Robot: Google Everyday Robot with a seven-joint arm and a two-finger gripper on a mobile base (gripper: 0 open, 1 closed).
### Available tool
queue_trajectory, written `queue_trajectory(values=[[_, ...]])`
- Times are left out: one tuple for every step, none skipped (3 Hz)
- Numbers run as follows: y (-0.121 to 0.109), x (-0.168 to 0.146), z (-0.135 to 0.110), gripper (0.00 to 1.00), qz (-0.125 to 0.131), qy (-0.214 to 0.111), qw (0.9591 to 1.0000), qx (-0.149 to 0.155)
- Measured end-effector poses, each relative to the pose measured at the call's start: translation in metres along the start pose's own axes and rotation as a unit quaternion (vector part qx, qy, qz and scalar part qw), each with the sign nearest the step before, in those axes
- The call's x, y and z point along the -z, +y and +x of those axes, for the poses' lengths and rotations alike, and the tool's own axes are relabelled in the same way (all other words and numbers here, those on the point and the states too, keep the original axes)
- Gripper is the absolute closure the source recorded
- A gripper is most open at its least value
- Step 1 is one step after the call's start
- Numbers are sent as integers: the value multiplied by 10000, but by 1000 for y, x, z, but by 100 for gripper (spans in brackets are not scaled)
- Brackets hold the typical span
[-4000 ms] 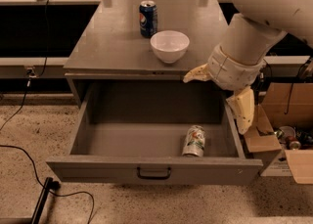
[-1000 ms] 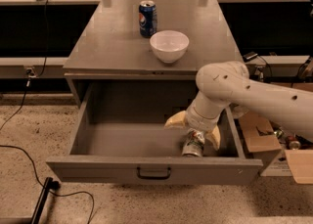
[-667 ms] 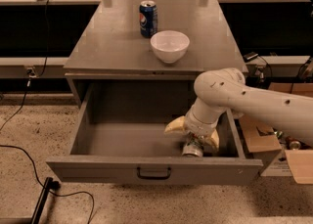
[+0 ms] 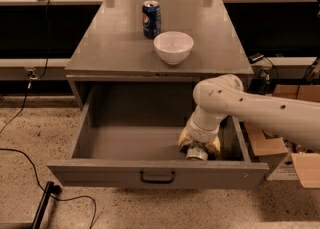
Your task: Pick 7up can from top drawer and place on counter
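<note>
The 7up can (image 4: 196, 154) lies in the top drawer (image 4: 130, 143), at its front right, with only its shiny metal end showing. My gripper (image 4: 199, 147) is down inside the drawer right over the can. Its yellowish fingers (image 4: 184, 139) sit on both sides of the can, still closing on it. The can still rests on the drawer floor. The counter (image 4: 115, 43) is the grey top above the open drawer.
A dark blue Pepsi can (image 4: 151, 19) and a white bowl (image 4: 173, 47) stand on the counter at its middle, the bowl near the front edge. My arm (image 4: 260, 113) comes in from the right over the drawer's right wall. Cardboard boxes (image 4: 265, 138) lie on the floor to the right.
The arm has come down from above the counter's right side into the drawer. The fingers, spread apart a second ago, are drawing in around the can.
</note>
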State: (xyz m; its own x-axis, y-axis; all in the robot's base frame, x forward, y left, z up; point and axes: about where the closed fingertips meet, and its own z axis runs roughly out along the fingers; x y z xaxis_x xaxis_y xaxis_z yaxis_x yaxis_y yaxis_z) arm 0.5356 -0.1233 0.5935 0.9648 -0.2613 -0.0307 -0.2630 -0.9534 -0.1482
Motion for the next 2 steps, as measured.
queue_trajectory(values=[[-1,6,0,65,0,0,10000,0],[-1,9,0,89,0,0,10000,0]])
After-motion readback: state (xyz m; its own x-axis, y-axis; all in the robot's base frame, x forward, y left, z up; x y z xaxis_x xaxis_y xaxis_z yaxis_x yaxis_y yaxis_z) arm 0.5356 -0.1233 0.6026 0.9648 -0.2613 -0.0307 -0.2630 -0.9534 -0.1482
